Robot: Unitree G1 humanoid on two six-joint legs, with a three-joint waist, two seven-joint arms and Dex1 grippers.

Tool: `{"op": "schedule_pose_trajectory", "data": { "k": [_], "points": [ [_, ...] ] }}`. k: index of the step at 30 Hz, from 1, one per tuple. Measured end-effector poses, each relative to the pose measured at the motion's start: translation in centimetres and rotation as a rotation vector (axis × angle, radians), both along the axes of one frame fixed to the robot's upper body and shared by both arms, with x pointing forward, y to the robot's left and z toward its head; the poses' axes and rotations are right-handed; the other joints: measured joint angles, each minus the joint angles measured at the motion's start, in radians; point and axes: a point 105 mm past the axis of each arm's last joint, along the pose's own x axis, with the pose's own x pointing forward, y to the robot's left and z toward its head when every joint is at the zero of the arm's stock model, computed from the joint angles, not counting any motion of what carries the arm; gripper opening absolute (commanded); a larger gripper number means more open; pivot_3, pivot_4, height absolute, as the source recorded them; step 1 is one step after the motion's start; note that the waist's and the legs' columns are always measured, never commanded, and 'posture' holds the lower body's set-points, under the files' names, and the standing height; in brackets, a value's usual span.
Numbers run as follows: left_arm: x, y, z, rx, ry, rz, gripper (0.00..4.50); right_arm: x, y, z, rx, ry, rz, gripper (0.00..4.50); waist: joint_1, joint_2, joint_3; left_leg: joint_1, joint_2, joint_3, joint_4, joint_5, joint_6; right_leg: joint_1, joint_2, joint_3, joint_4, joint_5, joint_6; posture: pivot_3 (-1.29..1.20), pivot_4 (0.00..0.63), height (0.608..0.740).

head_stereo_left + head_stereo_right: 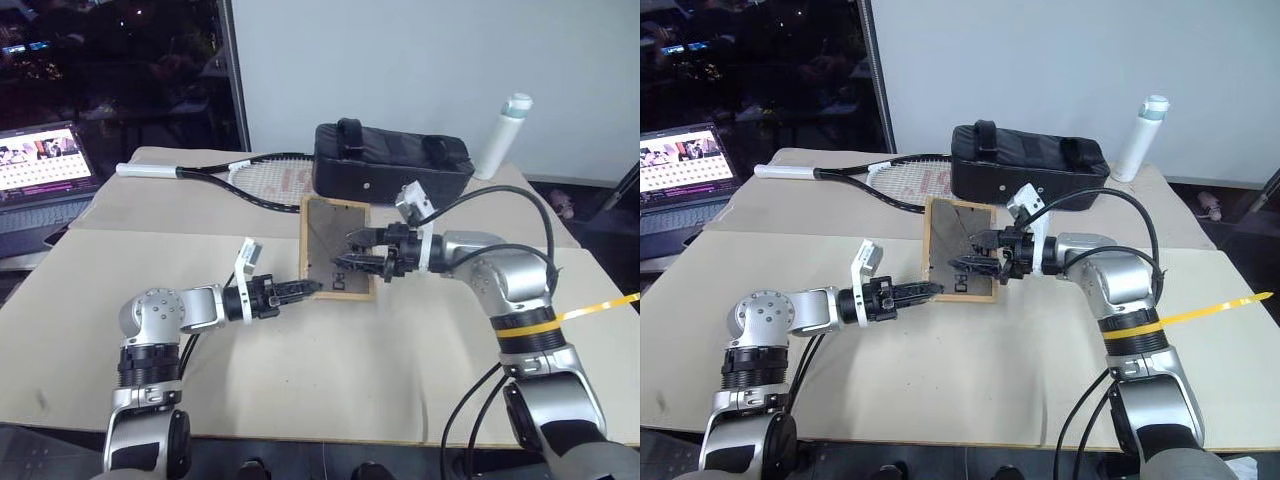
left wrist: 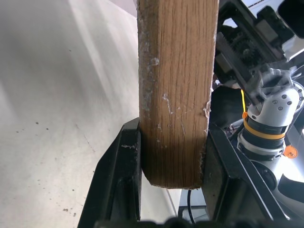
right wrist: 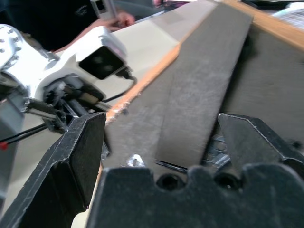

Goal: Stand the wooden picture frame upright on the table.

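1. holding the wooden picture frame by its lower left edge, the left hand is clamped on it, just in front of the black bag.
2. right hand, spread wide, straddles the fold-out stand, gripping nothing.
3. left to do, likely: open stand, set frame upright on desk.

I'm looking along my left gripper, whose two black fingers are clamping the light-wood edge of the wooden picture frame. The edge is rising straight up between them, its grain scuffed and flecked with white along the corners. The pale counter is stretching away on one side. Past the frame's other side, the silver right arm with its yellow band is showing.
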Motion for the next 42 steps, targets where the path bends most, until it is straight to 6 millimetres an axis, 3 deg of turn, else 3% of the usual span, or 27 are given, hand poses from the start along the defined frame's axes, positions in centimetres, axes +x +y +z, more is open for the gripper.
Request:
{"op": "schedule_pose_trajectory", "data": {
  "k": [9,14,19,23,27,30,34,37,41,42],
  "points": [
    [-0.2,0.3,-0.3,-0.006,0.032,-0.018,1.15,-1.7,-1.1,-0.2,0.000,-0.021,0.069,4.40,0.000,0.000,0.000,0.000,0.000,0.000,0.000,0.000,0.000,0.000,0.000,-0.001,0.000,0.000,0.000,0.00,0.150,0.696],
    [0.4,0.1,0.0,-0.006,0.045,-0.010,1.15,-1.3,-2.1,0.0,-0.038,-0.101,0.040,4.40,-0.001,0.000,0.000,0.000,0.000,-0.001,0.001,0.000,0.000,0.001,0.000,-0.001,0.000,-0.001,0.001,0.00,0.150,0.696],
    [1.8,1.0,-0.9,-0.016,0.119,0.087,1.15,1.2,-6.2,0.1,-0.137,-0.231,-0.142,4.40,0.001,0.000,0.000,0.000,0.000,-0.001,0.001,0.000,0.000,0.000,0.000,-0.001,0.000,-0.001,0.002,0.00,0.150,0.696],
    [2.6,1.4,-0.4,-0.017,0.177,0.116,1.15,2.0,-10.2,0.4,-0.196,-0.351,-0.276,4.40,0.006,0.000,0.000,0.000,0.000,-0.001,0.001,0.000,0.000,0.001,0.000,-0.001,0.000,-0.001,0.002,0.00,0.150,0.696],
    [1.8,1.2,-0.3,-0.073,0.320,0.001,1.15,2.4,-11.8,0.1,-0.320,-0.597,-0.355,4.40,-0.004,0.000,0.000,0.000,0.000,-0.001,0.000,0.000,0.000,0.000,0.000,-0.001,0.000,-0.002,0.003,0.00,0.150,0.696],
    [0.7,0.9,-0.6,-0.098,0.423,-0.107,1.15,2.5,-11.4,-1.0,-0.462,-0.836,-0.355,4.40,-0.011,0.000,0.000,0.001,-0.001,-0.001,0.000,0.001,-0.001,0.000,0.000,-0.001,0.002,-0.002,0.004,0.00,0.150,0.696],
    [-0.3,0.2,-0.5,-0.135,0.504,-0.206,1.15,2.2,-9.0,-2.9,-0.583,-1.098,-0.257,4.40,-0.017,0.000,0.001,0.001,-0.001,-0.002,0.000,0.003,-0.003,-0.002,0.000,-0.001,0.006,-0.003,0.004,0.00,0.150,0.696],
    [-0.7,0.1,0.3,-0.146,0.501,-0.244,1.15,1.8,-7.6,-4.1,-0.580,-1.179,-0.202,4.40,-0.019,0.000,0.001,0.001,-0.001,-0.002,0.000,0.004,-0.005,-0.002,0.000,-0.001,0.008,-0.003,0.004,0.00,0.150,0.696],
    [-1.4,0.5,0.6,-0.122,0.505,-0.269,1.15,1.4,-6.6,-4.1,-0.546,-1.251,-0.166,4.40,-0.022,0.000,0.001,0.002,-0.001,-0.003,0.000,0.005,-0.005,-0.001,0.000,-0.001,0.009,-0.003,0.004,0.00,0.150,0.696],
    [-1.7,0.5,0.5,-0.114,0.504,-0.281,1.15,1.4,-6.3,-3.9,-0.533,-1.264,-0.158,4.15,-0.022,0.000,0.001,0.002,-0.002,-0.003,0.000,0.005,-0.005,-0.001,0.000,-0.001,0.010,-0.003,0.004,0.00,0.150,0.696]
  ]
}}
